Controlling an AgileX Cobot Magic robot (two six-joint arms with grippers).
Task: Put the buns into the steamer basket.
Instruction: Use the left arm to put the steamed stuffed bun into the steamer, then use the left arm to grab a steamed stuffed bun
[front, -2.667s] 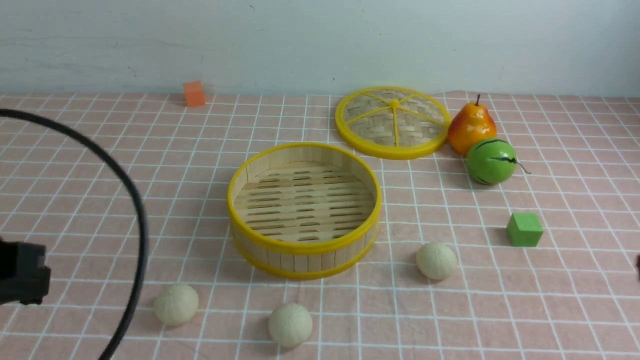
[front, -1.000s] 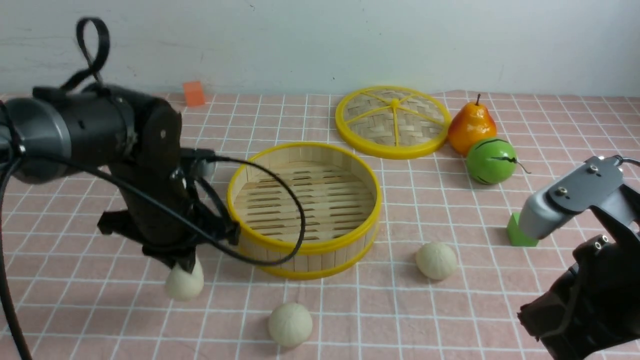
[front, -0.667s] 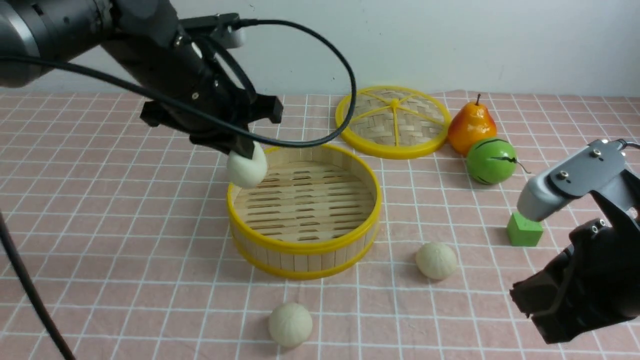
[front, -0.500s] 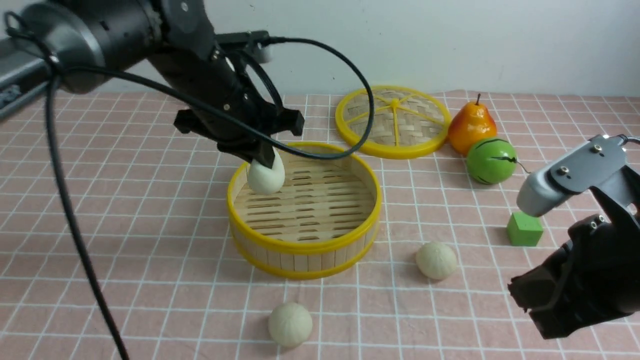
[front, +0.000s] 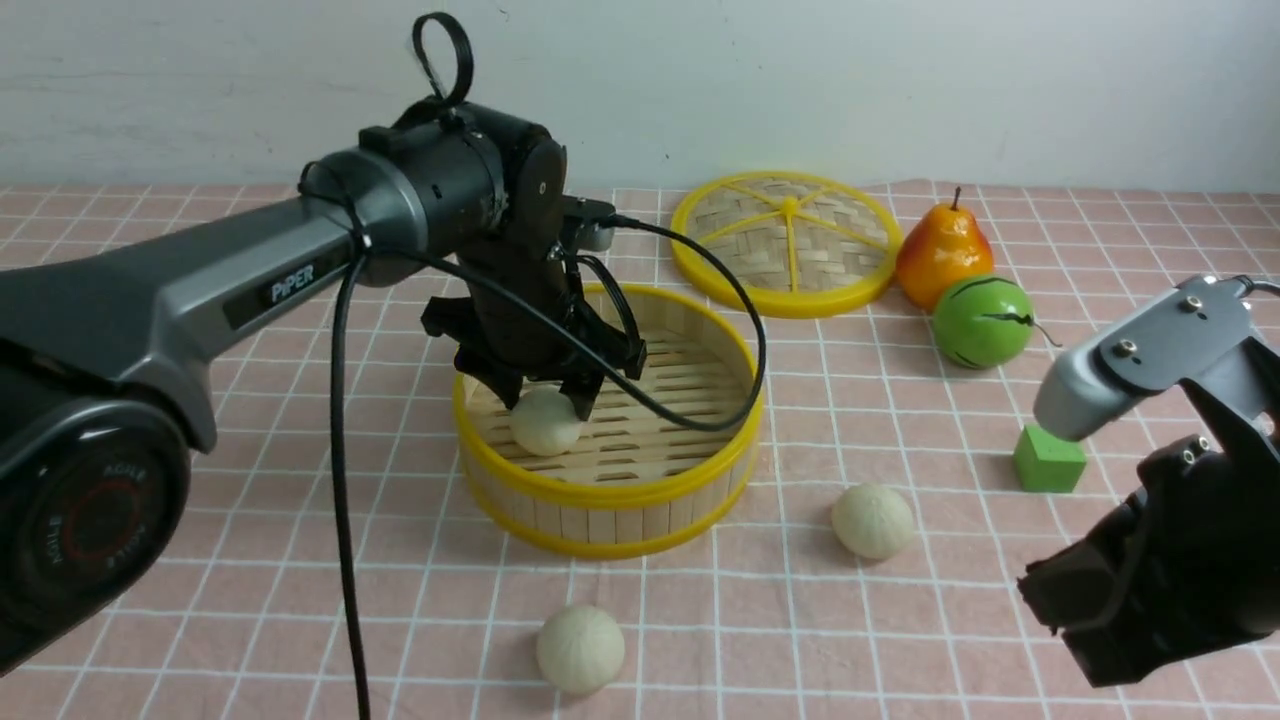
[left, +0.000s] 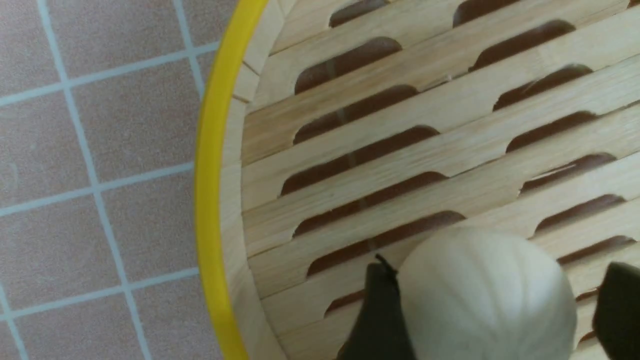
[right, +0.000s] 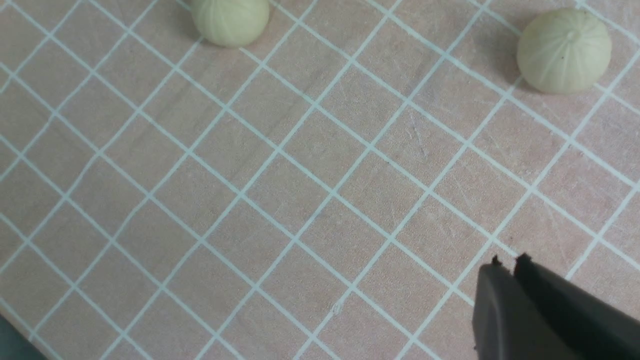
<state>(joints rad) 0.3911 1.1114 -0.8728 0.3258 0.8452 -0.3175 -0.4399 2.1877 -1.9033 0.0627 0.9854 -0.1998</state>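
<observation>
The left gripper (front: 543, 400) sits spread around a bun (front: 545, 424) on the steamer basket (front: 610, 492) floor. The right gripper (right: 509, 265) is pressed together over the tabletop (right: 300, 175).

Bun (front: 545, 421) in basket (front: 610, 520); 2nd bun (front: 581, 648) front; 3rd bun (front: 873, 521) front-R.

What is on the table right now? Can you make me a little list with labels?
Steamer basket: open, lid off
Bun inside: one, resting on the slats
Buns outside: two on the checked cloth, front bun and right bun
Left claw: open, straddling the bun inside
Right claw: shut, empty, over the cloth
Lid: lying flat behind the basket
Other things: pear, green fruit, green cube, all on the right
</observation>
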